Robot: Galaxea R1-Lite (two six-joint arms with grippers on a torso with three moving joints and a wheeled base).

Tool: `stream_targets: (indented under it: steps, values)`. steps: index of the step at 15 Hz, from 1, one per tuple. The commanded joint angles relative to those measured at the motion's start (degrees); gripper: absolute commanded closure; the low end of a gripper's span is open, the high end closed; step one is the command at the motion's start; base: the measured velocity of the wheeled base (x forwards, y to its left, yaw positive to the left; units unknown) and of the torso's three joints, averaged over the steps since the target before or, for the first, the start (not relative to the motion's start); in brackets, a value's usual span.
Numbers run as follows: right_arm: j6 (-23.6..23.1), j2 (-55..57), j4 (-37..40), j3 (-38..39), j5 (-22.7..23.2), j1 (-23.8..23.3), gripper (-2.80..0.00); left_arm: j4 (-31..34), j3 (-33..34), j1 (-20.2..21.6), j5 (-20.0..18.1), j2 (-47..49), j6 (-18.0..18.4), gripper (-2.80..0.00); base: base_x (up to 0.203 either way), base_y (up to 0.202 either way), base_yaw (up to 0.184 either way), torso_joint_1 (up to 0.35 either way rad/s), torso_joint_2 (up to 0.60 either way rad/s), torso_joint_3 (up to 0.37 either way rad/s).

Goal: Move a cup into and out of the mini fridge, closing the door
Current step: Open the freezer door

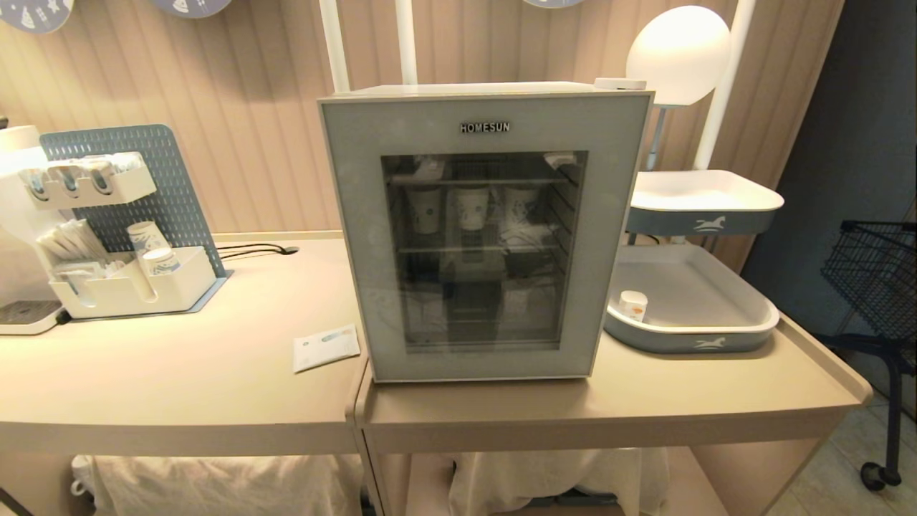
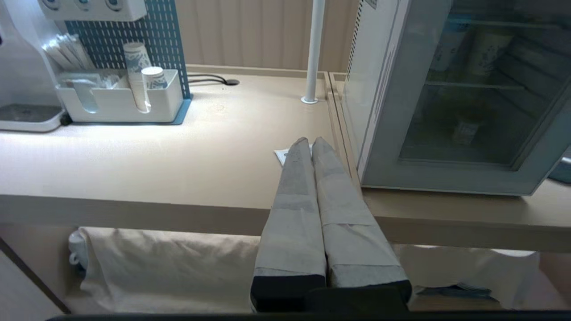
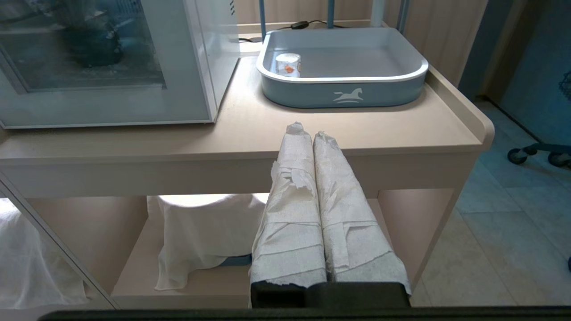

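Observation:
The white mini fridge [image 1: 473, 90] stands in the middle of the counter with its grey-framed glass door [image 1: 616, 215] shut. The cup [image 1: 633, 304], a tiny white pot with orange marks, sits in the near-left corner of the grey tray [image 1: 691, 344] to the fridge's right; it also shows in the right wrist view as the cup [image 3: 287, 63]. My left gripper [image 2: 311, 140] is shut and empty, hovering at the counter's front edge left of the fridge's door [image 2: 468, 178]. My right gripper [image 3: 308, 129] is shut and empty, low before the counter edge in front of the tray [image 3: 348, 93]. Neither arm shows in the head view.
Paper cups [image 1: 471, 208] stand on the fridge's upper wire shelf. A white organiser [image 1: 143, 287] with more paper cups sits at the far left, and a flat paper packet [image 1: 326, 347] lies near the fridge's left corner. A second tray [image 1: 706, 215] sits higher behind. A black wire cart [image 1: 874, 279] stands at right.

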Motion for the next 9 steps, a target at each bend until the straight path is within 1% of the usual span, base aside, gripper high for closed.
stream_targets:
  steps: [1, 3, 5, 7, 9]
  values:
    - [-0.1, 0.1, 0.0, 0.0, 0.0, 0.0, 0.00, -0.8, -8.9, 0.2, -0.1, 22.8, -1.5, 0.00, 0.000, 0.000, 0.000, 0.000, 0.00, 0.000]
    - [-0.2, 0.1, -0.1, 0.0, 0.0, 0.0, 0.00, -4.9, -14.4, 0.3, -1.3, 38.1, -2.6, 0.00, 0.000, 0.000, 0.000, 0.000, 0.00, 0.000]
    - [-0.1, 0.1, -0.1, 0.1, 0.0, 0.0, 0.00, -8.4, -20.8, 0.4, -4.2, 52.6, -3.2, 0.00, 0.000, 0.000, 0.000, 0.000, 0.00, 0.000]
    - [-0.1, 0.1, -0.1, 0.1, 0.0, 0.0, 0.00, -10.5, -29.9, 0.9, -9.1, 66.6, -3.7, 0.00, 0.000, 0.000, 0.000, 0.000, 0.00, 0.000]
    - [-0.1, 0.1, -0.1, 0.1, 0.0, 0.0, 0.00, -11.0, -41.2, 1.4, -16.2, 77.5, -4.2, 0.00, 0.000, 0.000, 0.000, 0.000, 0.00, 0.000]
